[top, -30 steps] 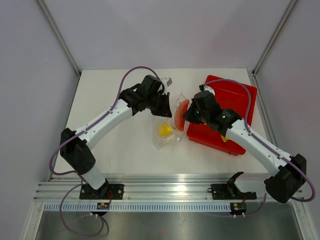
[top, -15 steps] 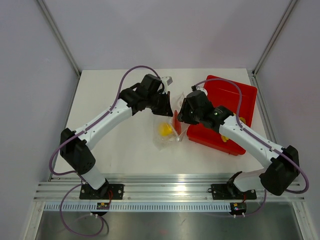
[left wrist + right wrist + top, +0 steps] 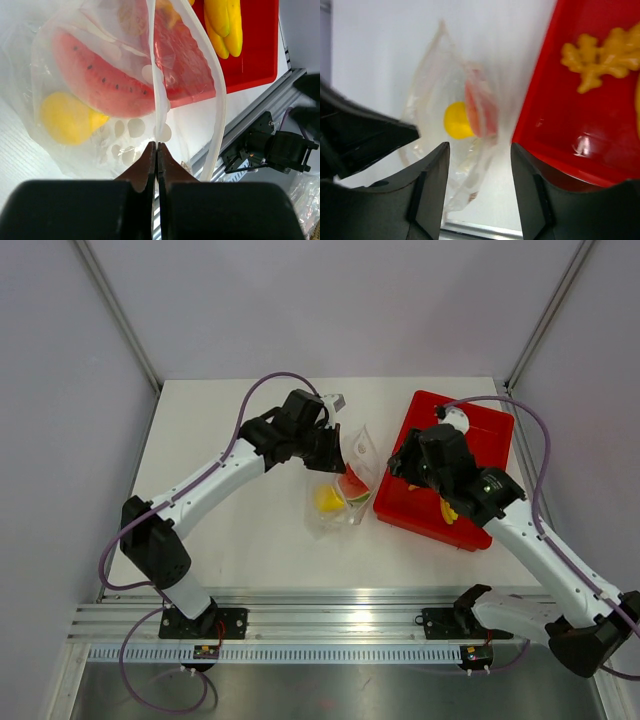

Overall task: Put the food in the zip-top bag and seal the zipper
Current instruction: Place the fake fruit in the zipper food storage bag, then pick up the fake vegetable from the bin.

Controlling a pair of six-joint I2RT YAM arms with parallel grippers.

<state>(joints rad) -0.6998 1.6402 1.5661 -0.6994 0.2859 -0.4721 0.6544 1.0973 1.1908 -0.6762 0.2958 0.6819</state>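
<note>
Since the earlier frame the watermelon slice (image 3: 100, 80) has left the right tool (image 3: 479, 150) and gone into the zip-top bag (image 3: 338, 502). That arm has swung back from the bag's mouth to hang over the near-left part of the red tray (image 3: 480, 430). Its jaws now stand apart with nothing between them. The left tool (image 3: 156, 150) is closed tight on one lip of the bag's mouth. It holds that lip up so the opening gapes toward the tray, while the bag's body lies on the desk (image 3: 220, 420) just left of the tray. Inside, the slice rests against a yellow lump (image 3: 67, 117). The step in hand looks like loading, roughly half done. A yellow banana (image 3: 225, 22) and an orange-yellow knobbly piece (image 3: 602, 57) are still on the tray, and the zipper (image 3: 220, 105) curves wide open. The next move probably calls for the right tool to drop onto one of the tray pieces, close on it and carry it back through the raised mouth. The film is floppy, so I judge that a careless entry could fold the free lip over or nudge out the pieces already inside. Sealing can only follow once the tray holds no more food.
</note>
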